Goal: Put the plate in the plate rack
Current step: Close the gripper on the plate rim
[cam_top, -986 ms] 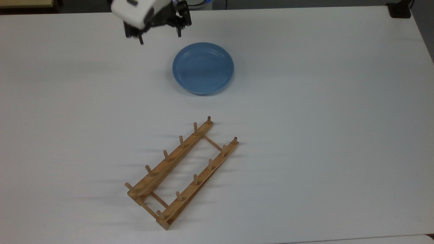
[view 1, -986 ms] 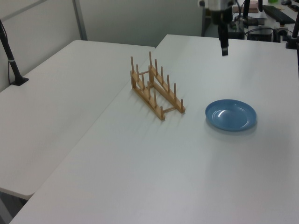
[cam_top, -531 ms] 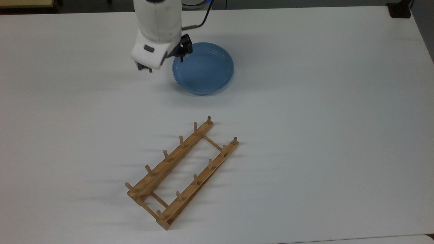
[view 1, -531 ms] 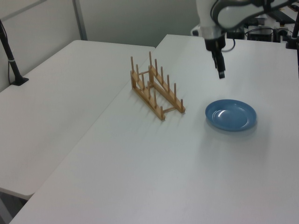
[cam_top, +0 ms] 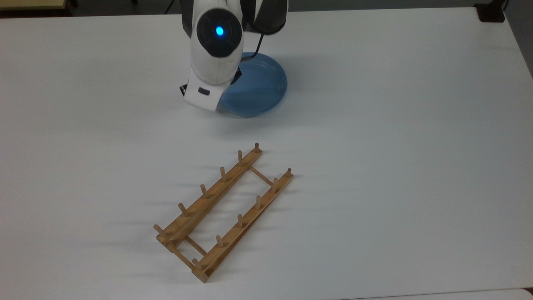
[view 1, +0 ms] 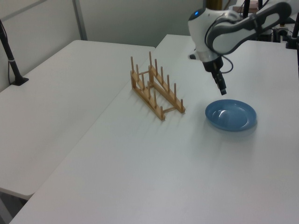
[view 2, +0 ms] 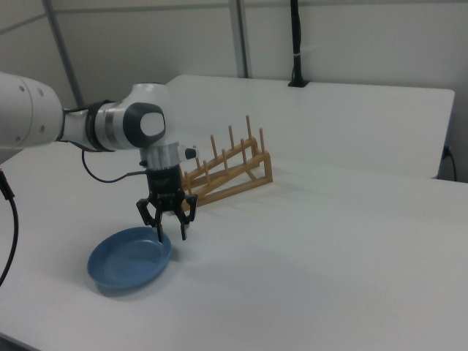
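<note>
Desk: white, wide, carrying two things well apart from each other. Plate rack: low wooden frame, two rails with upright pegs, lying on a diagonal in the top view; every slot between its pegs is vacant, nothing leaning in it, seen also in the left view and the right view. Plate: light blue, shallow, flat on the desk toward the top view's upper middle, partly covered there by the arm; nothing in it, seen in the left view and the right view. Hand: spread, grasping nothing, fingertips pointing down, poised over the rim of the plate on the side nearer the rack; in the right view one finger looks to sit inside the rim and one outside, though whether either touches cannot be told. In the left view the hand hangs just above the plate's edge. Step judged: reach and line-up for the pick, plate not yet taken. Next move likely calls for a short descent to straddle the rim, a firm pinch, then a lift and tilt so the plate goes on edge between two peg pairs. Risk judged: a shallow rim gives little purchase and the plate may slip or skid.
</note>
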`<state>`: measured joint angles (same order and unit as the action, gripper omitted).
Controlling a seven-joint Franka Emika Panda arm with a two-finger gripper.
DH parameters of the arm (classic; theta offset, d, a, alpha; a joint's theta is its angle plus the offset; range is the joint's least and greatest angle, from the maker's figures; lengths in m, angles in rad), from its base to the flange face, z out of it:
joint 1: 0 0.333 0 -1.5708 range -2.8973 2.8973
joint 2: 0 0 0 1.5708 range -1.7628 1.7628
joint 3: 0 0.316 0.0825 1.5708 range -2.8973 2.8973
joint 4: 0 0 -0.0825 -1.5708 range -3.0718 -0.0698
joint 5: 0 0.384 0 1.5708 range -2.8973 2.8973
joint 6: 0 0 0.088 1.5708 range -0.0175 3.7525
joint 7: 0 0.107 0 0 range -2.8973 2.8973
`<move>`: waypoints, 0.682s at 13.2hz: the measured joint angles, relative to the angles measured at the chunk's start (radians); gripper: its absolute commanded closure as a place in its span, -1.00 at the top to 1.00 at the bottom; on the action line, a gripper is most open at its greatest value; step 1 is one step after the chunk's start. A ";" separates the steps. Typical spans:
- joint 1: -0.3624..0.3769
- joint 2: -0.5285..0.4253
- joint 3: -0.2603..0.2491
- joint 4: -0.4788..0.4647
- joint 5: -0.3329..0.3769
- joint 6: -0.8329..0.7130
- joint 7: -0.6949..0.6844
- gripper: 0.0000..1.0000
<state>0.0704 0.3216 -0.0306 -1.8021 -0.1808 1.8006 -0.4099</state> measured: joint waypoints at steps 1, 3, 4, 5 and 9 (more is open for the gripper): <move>0.003 0.013 0.001 0.000 -0.002 0.001 0.000 0.12; 0.014 0.035 0.001 0.000 -0.008 0.002 0.000 0.10; 0.020 0.044 0.001 0.000 -0.010 0.002 0.000 -0.05; 0.027 0.052 0.001 0.000 -0.012 0.002 0.000 -0.29; 0.034 0.063 0.000 0.000 -0.013 0.005 0.000 -1.00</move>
<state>0.1043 0.3843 -0.0303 -1.8022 -0.1937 1.8059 -0.4101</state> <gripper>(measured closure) 0.859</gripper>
